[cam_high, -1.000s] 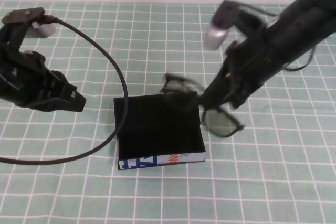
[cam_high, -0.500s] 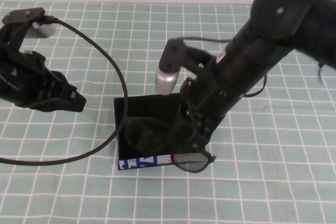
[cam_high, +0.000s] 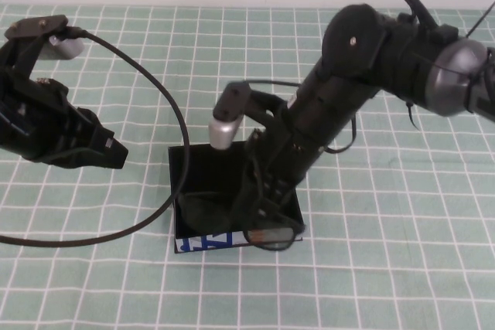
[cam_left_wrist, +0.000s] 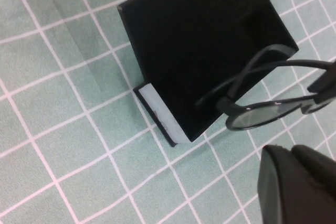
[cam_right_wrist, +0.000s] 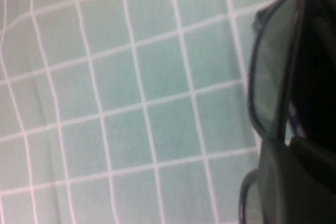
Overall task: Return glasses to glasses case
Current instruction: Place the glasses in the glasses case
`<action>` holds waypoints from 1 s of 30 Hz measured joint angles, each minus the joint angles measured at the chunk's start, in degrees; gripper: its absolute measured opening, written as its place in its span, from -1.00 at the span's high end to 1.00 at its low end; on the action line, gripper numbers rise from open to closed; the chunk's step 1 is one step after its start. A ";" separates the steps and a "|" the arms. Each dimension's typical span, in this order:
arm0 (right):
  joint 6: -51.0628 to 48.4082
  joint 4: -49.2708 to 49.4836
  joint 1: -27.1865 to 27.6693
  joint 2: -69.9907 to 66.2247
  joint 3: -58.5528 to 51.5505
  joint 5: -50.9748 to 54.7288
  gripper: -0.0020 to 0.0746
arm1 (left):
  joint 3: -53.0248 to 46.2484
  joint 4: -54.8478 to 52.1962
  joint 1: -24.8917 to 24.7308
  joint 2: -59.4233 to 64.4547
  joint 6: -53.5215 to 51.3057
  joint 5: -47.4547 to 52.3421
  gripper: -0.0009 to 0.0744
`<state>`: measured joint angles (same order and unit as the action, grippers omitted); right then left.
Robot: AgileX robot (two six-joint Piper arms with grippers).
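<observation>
The right tool [cam_high: 267, 218] is gripping the glasses [cam_high: 272, 235] and lowering them over the near rim of the open glasses case [cam_high: 186, 171], one lens overhanging its printed side. Next they need shifting inward before release. The left tool [cam_high: 104, 148] is hovering left of the case; its opening I cannot tell.

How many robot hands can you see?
2. The left hand hovers off to the left of the glasses case, holding nothing. The right hand reaches down over the case's front edge, holding the glasses.
</observation>
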<state>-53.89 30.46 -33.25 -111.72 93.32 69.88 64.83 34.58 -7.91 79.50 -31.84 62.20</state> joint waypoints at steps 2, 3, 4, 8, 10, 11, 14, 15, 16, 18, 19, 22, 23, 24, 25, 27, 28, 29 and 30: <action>0.00 1.00 0.40 -0.66 1.35 0.00 0.97 | 0.00 0.00 0.00 0.00 0.00 0.00 0.99; 0.00 1.39 0.55 -1.17 1.83 0.00 0.97 | 0.00 0.12 0.00 0.00 0.00 0.11 0.99; 0.00 1.75 0.85 -1.86 2.09 0.00 0.97 | 0.00 0.12 0.00 0.00 0.00 0.11 0.99; -0.25 1.64 1.92 -4.49 2.45 -0.10 0.97 | 0.00 0.23 0.00 0.00 0.00 0.11 0.99; -0.46 1.51 2.65 -5.29 2.68 -0.10 0.97 | 0.00 0.33 0.00 0.00 0.00 0.11 0.99; -0.64 1.42 2.97 -5.71 2.93 -0.10 0.97 | 0.00 0.33 0.00 0.00 0.00 0.11 0.99; -0.67 1.42 3.91 -6.23 4.58 -0.10 0.97 | 0.00 0.33 0.00 0.00 0.00 0.11 0.99; -0.67 1.52 4.34 -6.37 5.30 -0.10 0.97 | 0.00 0.33 0.00 0.00 0.00 0.11 0.99; -0.67 1.52 4.47 -6.54 5.92 -0.10 0.97 | 0.00 0.33 0.00 0.00 0.00 0.11 0.99; -0.67 1.74 5.01 -7.16 7.48 -0.10 0.97 | 0.00 0.33 0.00 0.00 0.00 0.11 0.99; -0.67 1.74 5.13 -7.40 8.05 -0.10 0.97 | 0.00 0.33 0.00 0.00 0.00 0.11 0.99; -0.76 2.38 5.49 -8.52 9.35 -0.21 0.97 | 0.00 0.33 0.00 0.00 0.00 0.11 0.99; -0.76 2.61 5.49 -8.96 9.60 -0.21 0.97 | 0.00 0.33 0.00 0.00 0.00 0.11 0.99; -0.76 2.76 5.49 -9.50 9.60 -0.21 0.97 | 0.00 0.33 0.00 0.00 0.00 0.11 0.99; -0.76 2.93 5.49 -9.81 9.60 -0.21 0.97 | 0.00 0.33 0.00 0.00 0.00 0.11 0.99; -0.76 3.06 5.49 -10.82 9.60 -0.21 0.97 | 0.00 0.33 0.00 0.00 0.00 0.11 0.99; -0.76 3.23 5.49 -11.12 9.60 -0.21 0.97 | 0.00 0.33 0.00 0.00 0.00 0.11 0.99; -0.76 3.32 5.49 -11.44 9.60 -0.21 0.97 | 0.00 0.33 0.00 0.00 0.00 0.11 0.99; -0.76 3.49 5.49 -11.81 9.60 -0.21 0.97 | 0.00 0.33 0.00 0.00 0.00 0.11 0.99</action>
<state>-54.65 33.95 -27.76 -123.53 102.92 69.66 64.83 34.91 -7.91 79.50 -31.84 62.31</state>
